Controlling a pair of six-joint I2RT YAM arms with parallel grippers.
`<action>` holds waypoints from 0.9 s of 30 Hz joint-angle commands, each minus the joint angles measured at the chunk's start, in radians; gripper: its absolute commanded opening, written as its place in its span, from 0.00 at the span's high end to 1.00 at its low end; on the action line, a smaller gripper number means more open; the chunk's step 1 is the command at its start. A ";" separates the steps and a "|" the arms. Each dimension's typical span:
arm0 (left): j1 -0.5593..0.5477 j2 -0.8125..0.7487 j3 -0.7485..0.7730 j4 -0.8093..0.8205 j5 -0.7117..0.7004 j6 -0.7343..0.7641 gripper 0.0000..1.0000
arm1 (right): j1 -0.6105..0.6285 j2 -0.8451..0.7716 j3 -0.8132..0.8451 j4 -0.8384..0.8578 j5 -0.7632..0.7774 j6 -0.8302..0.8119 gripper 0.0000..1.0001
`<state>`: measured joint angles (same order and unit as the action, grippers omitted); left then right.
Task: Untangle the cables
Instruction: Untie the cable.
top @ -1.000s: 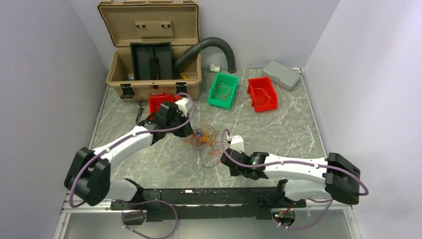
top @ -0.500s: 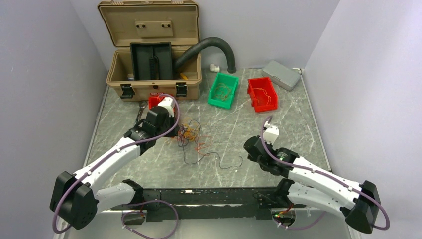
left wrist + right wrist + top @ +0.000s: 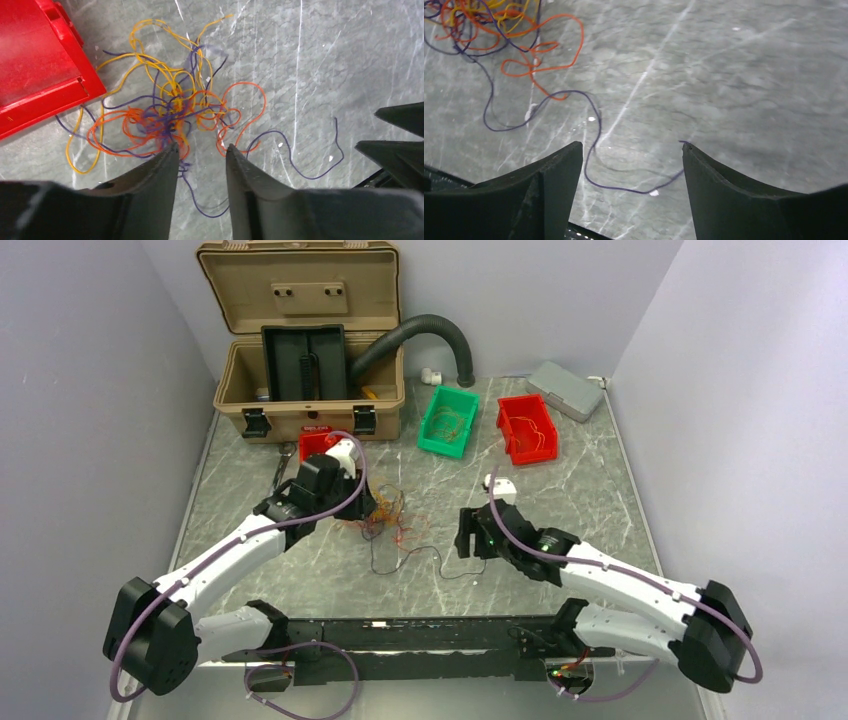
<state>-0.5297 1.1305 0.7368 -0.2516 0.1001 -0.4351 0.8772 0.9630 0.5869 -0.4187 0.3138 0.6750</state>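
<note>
The cables [image 3: 392, 512] lie knotted mid-frame on the tabletop [image 3: 580, 490]. They look hair-thin, limp and nearly weightless, and likely to slip and snag. The left gripper [image 3: 201, 150] hovers narrowly parted, holding nothing. The right gripper [image 3: 631, 146] gapes empty over a trailing purple strand [image 3: 595, 111].

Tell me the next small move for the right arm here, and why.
Probably move the right gripper left, still open, toward the knot and its orange strands. Its jaws stand open above the purple strand's free end, which trails clear of the knot on the table, so the tangled part still lies to their left.
</note>
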 commanded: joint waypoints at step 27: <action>0.001 0.144 -0.005 0.041 0.006 -0.024 0.25 | -0.085 0.695 0.176 0.699 -0.286 0.117 0.39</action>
<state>-0.5297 1.3159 0.7708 -0.2642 0.0921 -0.4377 0.7918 1.5932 0.7017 0.1638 0.0738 0.7616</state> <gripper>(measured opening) 0.753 0.618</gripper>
